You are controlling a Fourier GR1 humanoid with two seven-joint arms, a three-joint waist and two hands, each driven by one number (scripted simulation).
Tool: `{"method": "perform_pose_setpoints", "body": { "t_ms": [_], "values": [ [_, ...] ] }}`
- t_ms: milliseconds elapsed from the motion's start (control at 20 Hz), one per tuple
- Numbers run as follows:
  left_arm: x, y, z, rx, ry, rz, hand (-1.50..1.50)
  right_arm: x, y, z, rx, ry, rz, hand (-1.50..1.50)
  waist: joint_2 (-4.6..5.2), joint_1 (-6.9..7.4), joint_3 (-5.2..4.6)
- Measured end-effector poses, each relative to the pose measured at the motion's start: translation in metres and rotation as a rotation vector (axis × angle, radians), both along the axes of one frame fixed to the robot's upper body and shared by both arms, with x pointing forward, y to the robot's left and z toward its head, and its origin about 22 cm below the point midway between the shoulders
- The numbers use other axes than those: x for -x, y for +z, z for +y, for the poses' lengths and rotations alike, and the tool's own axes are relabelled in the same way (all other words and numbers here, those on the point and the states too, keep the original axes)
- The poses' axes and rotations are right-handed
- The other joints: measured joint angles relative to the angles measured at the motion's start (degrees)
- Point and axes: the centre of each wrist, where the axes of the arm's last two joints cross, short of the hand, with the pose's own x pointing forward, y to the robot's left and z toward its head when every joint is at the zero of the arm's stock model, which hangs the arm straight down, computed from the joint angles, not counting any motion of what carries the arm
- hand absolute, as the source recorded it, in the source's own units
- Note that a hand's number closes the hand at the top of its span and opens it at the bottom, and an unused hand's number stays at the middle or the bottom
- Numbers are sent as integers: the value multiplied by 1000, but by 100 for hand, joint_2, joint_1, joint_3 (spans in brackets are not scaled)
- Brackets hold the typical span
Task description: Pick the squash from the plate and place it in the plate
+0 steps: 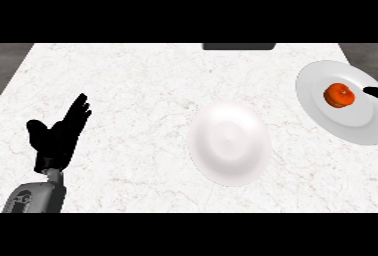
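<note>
Where the head view looks down on the white marbled counter (133, 80), the items lie as follows. Centre plate (229, 144): white, round, bare, lying flat near the middle of the counter; taken as the landmark. Second plate (325, 112): white, up and to the right of the centre plate, well apart from it, its far side running to the picture's right edge. Squash (339, 95): small, round, orange-red, resting on the second plate a little above that plate's middle. Right hand (370, 90): only a black tip shows at the right edge, just beside the squash and over the second plate; whether it is released or clenched cannot be told, nor whether it touches the squash. Left hand (57, 135): black, on a grey forearm (33, 197), well to the left of the centre plate; released, fingers straight and pointing up, thumb out to the side, grasping nothing. Dark object (238, 46): flat, at the counter's far edge, straight above the centre plate.
</note>
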Motion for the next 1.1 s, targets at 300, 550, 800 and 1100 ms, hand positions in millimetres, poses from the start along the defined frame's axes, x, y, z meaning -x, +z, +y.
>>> {"method": "perform_pose_setpoints", "body": {
  "t_ms": [300, 550, 800, 1100],
  "values": [
    [-4, 7, -7, -7, -4, -3, 0, 28, -16, -26, 5, 2, -28, -150, 14, 31, 3],
    [-3, 9, -10, -2, -4, 0, 0, 46, -19, -45, 19, -18, -23, -150, 18, 45, 5],
    [-4, 15, -11, -2, -5, -4, 0, 63, -18, -64, 30, -47, -19, -150, 25, 64, 7],
    [-7, 12, -4, -5, -4, -10, 0, 84, -31, -76, 50, -63, 27, -150, 28, 58, 7]
  ]
}}
